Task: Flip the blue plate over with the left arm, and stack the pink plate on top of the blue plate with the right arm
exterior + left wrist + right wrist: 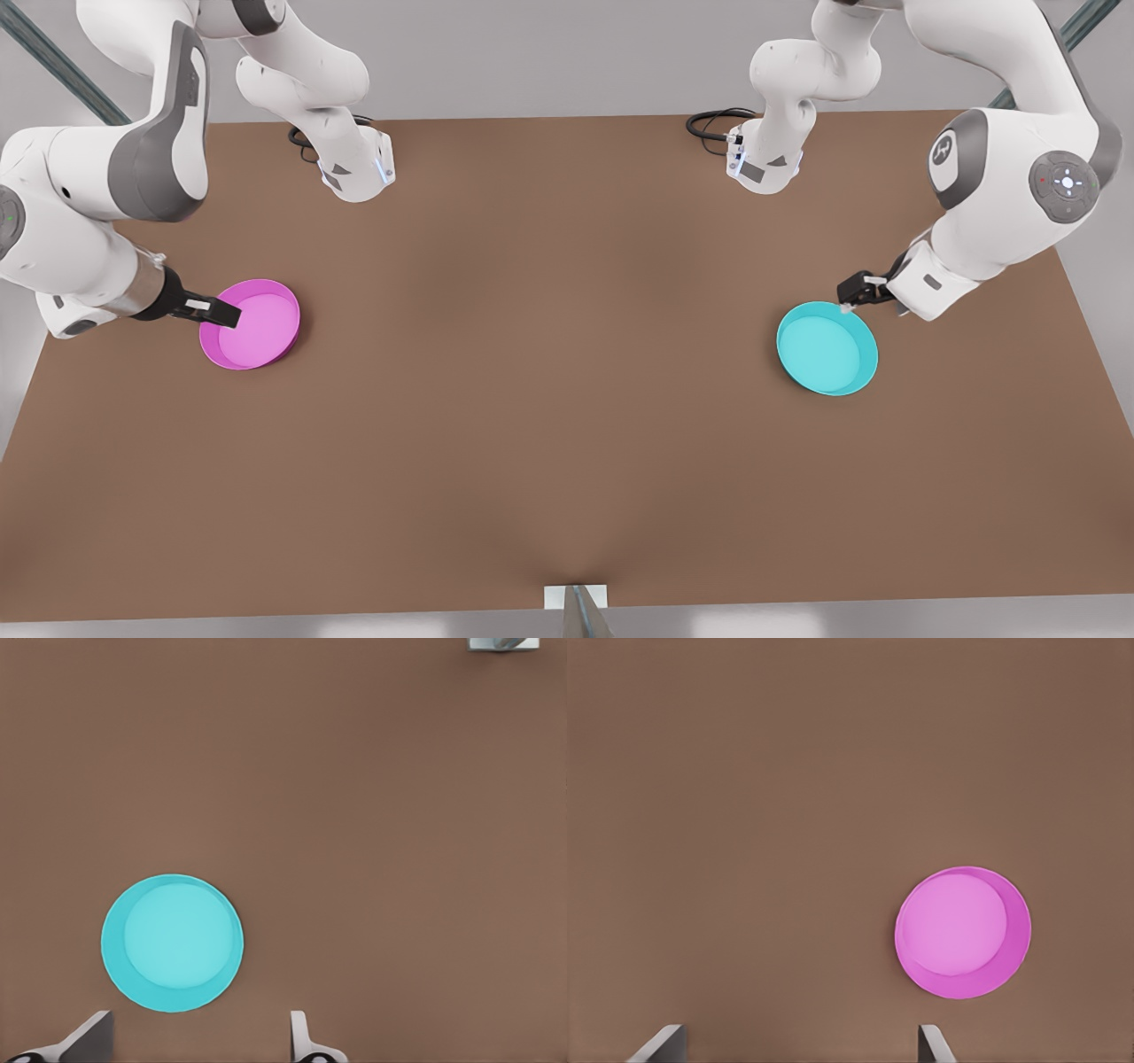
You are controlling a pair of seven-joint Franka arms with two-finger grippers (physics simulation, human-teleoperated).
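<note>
Left tool [849, 297] open by one blue plate [827, 348], right tool [221, 310] over one pink plate [252, 323]

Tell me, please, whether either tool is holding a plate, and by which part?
Neither. Left tool is open near the blue plate; right tool is open near the pink plate.
</note>
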